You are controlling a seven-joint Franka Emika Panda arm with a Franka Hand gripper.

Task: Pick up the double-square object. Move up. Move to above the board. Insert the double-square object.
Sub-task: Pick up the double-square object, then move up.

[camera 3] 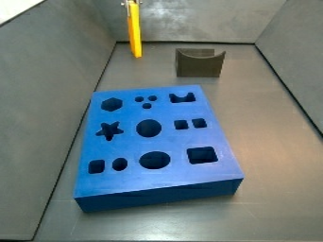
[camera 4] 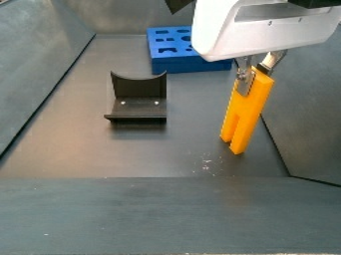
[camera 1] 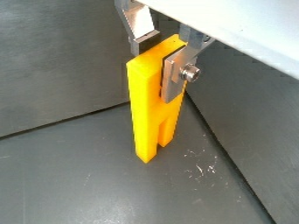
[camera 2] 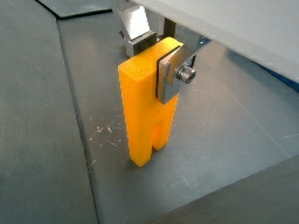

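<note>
**Double-square object clamped upright at the floor's far end**

Double-square object (camera 4: 244, 112) stands tall, a smooth yellow-orange bar slotted below into two square prongs, its foot at the dark floor (camera 4: 120, 149). Gripper (camera 1: 163, 54) has its silver plates closed on the bar's top. Well apart sits the board (camera 3: 158, 147), a thick matte blue slab with star, hexagon and round cut-outs. Dark fixture (camera 3: 198, 62) stands nearby.

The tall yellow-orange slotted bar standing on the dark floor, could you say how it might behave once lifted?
The tall yellow-orange slotted bar looks rigid, so it probably won't flex. Tall and narrow-footed, it would likely tip if released. The tool grips only its upper end, so it might swing slightly.
</note>
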